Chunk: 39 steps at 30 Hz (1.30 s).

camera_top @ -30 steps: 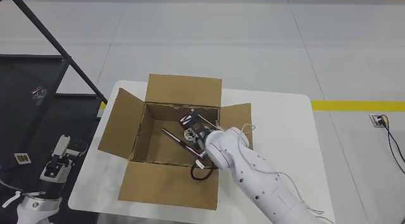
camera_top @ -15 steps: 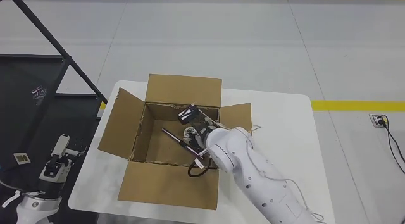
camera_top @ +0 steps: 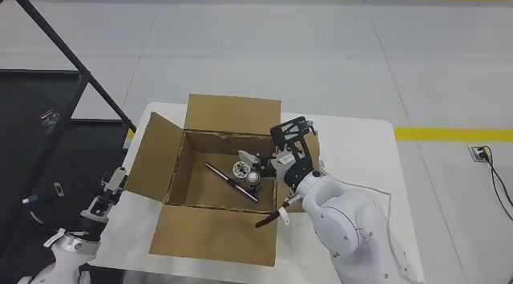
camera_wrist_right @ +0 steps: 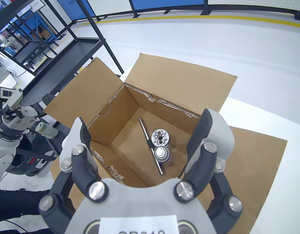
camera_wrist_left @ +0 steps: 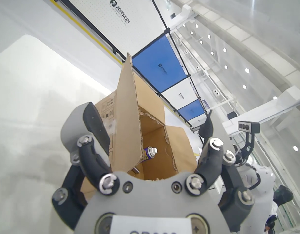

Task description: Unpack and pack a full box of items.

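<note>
The right gripper point(camera_wrist_right: 144, 120) hangs with its jaws spread wide and nothing between them, directly over the open cardboard box point(camera_wrist_right: 179, 79). Down in the gap between the fingers lie the box's contents: a metal rod point(camera_wrist_right: 150, 144) flat on the floor of the box, a round metal disc point(camera_wrist_right: 160, 137) with holes touching it, and a spray can point(camera_wrist_right: 161, 153) just beside the disc, seen end-on. In the top view this gripper point(camera_top: 292, 133) sits right of centre, over the box's right wall, with the rod point(camera_top: 231, 181) and disc point(camera_top: 240, 170) to its lower left inside the box point(camera_top: 232, 111).

The left gripper point(camera_wrist_left: 150, 115) is also spread and empty. One flap of the box point(camera_wrist_left: 125, 113) stands edge-on in line with the gap, farther off. The top view puts that gripper point(camera_top: 112, 184) at the lower left of the frame, near the left flap but apart from it.

The left wrist view gives the spray can point(camera_wrist_left: 148, 152) from the side, upright, blue and yellow with a white cap.

The box stands on a white table point(camera_top: 361, 164), and a black rack point(camera_wrist_right: 74, 47) stands beside it.
</note>
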Tool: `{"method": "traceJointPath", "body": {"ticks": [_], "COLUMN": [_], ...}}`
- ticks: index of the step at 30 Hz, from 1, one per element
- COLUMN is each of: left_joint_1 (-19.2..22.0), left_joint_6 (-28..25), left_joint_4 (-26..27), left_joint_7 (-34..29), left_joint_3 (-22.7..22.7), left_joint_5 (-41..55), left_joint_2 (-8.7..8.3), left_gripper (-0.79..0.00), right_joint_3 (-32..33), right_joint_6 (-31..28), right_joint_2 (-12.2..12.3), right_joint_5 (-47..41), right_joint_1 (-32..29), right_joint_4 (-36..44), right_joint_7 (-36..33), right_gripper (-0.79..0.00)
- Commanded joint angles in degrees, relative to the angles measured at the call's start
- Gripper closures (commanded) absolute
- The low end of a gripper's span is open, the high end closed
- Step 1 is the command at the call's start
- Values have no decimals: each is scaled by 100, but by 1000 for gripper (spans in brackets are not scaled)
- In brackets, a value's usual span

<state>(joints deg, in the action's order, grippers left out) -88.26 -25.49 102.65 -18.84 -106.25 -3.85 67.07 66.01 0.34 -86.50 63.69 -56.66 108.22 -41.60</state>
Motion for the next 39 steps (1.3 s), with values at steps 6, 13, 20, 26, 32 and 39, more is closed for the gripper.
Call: {"method": "traceJointPath", "body": {"ticks": [6, 13, 20, 26, 32, 39], "left_joint_1": [22, 107, 246, 449, 643, 774], "left_joint_6": [-18, 17, 119, 317, 499, 758], "left_joint_4": [255, 370, 260, 20, -198, -343], "left_joint_7": [-282, -475, -714, -798, -719, -467], "left_joint_3": [257, 681, 1155, 1436, 1635, 1801], "left_joint_5": [-36, -220, -468, -646, -765, -828], "left_joint_2": [-8, -5, -2, 0, 9, 29], "left_gripper": [-785, -785, -785, -785, -785, -785], "right_joint_3": [355, 1613, 2421, 2319, 2164, 1717], "right_joint_6": [223, 837, 826, 33, -684, -1010], "right_joint_2": [22, 129, 237, 294, 321, 312], "right_joint_5": [-266, -981, -2133, -2900, -3969, -5061], "right_joint_1": [-234, -678, -571, -186, 121, 683], "right_joint_4": [44, 91, -548, -1215, -1477, -2039], "right_joint_7": [322, 0, -1126, -1541, -1747, -1937], "right_gripper": [-785, -785, -785, -785, -785, -785]}}
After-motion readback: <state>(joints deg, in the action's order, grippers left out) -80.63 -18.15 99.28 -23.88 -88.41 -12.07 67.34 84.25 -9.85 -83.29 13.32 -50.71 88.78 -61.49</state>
